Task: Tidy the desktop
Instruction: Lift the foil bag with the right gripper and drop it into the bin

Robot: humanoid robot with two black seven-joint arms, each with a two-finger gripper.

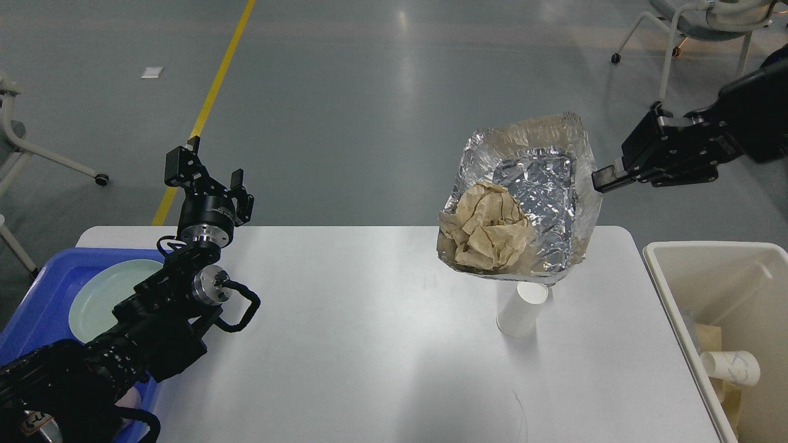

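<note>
The white desktop (pixel 369 344) fills the lower half of the head view. A crumpled foil tray (pixel 551 184) hangs tilted in the air above the desktop's far right part, with a wad of brown paper (pixel 486 224) inside it. My right gripper (pixel 598 178) is shut on the tray's right rim. A white paper cup (pixel 521 306) stands on the desktop just under the tray. My left gripper (pixel 211 169) is open and empty above the desktop's far left edge.
A blue tray (pixel 37 289) holding a pale green plate (pixel 101 295) sits at the left edge, under my left arm. A beige bin (pixel 677 258) stands off the right edge with a paper cup (pixel 732 367) inside. Wheeled chairs stand on the floor beyond.
</note>
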